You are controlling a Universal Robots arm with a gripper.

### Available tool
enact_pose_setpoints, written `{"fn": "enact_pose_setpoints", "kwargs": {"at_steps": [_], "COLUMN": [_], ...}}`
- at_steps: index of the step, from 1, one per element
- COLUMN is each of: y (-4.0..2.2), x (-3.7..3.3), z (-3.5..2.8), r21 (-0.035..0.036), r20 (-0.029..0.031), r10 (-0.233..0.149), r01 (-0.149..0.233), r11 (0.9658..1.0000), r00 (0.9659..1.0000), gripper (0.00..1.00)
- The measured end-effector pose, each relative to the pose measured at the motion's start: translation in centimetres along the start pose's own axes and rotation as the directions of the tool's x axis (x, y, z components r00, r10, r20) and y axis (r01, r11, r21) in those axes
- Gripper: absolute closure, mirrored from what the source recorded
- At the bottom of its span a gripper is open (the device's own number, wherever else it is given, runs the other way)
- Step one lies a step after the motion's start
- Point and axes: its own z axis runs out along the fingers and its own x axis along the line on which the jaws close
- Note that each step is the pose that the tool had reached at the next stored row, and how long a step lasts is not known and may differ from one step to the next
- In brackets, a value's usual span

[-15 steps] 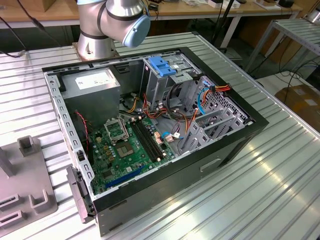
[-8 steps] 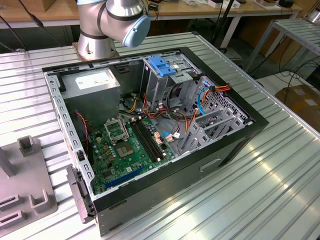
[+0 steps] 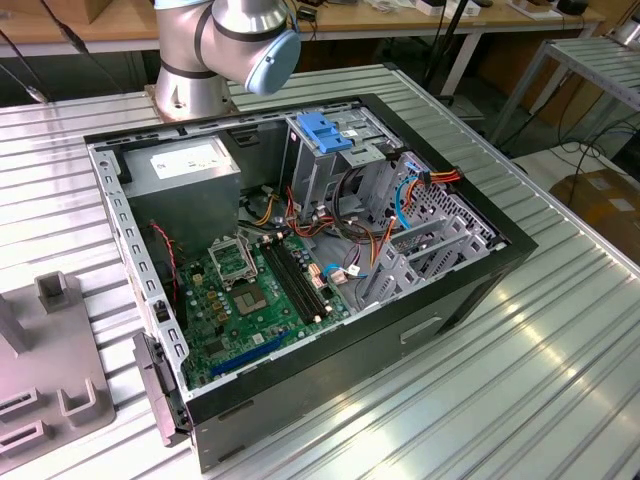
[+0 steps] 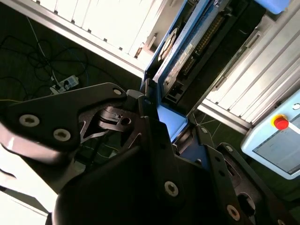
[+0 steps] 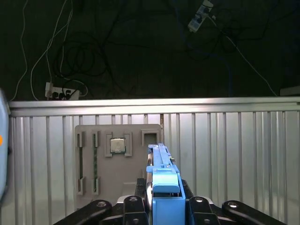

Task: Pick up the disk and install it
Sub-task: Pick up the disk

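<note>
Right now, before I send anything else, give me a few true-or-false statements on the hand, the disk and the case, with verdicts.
1. The computer case lies open with its motherboard exposed. True.
2. The hand is clamped on the disk by its blue bracket. True.
3. The disk already sits inside the computer case. False: the hand holds it, facing the grey fixture plate in the first wrist view.
4. The fixture plate is bare. False: a square chip sits in one of its pockets.
</note>
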Motion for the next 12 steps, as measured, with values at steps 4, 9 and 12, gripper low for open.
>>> {"fn": "enact_pose_setpoints", "kwargs": {"at_steps": [4, 9, 12], "y": [0.01, 0.03, 0.04], "x": [-0.03, -0.05, -0.07], "z": [-0.68, -1.36, -1.84], "r21": [-0.0001, 0.0, 0.0], "r20": [-0.0003, -0.0003, -0.0003], "r10": [0.0, 0.0, 0.0], "r01": [0.0, 0.0, 0.0], "r11": [1.0, 1.0, 1.0], "r00": [1.0, 1.0, 1.0], "gripper": [0.63, 0.63, 0.63]}}
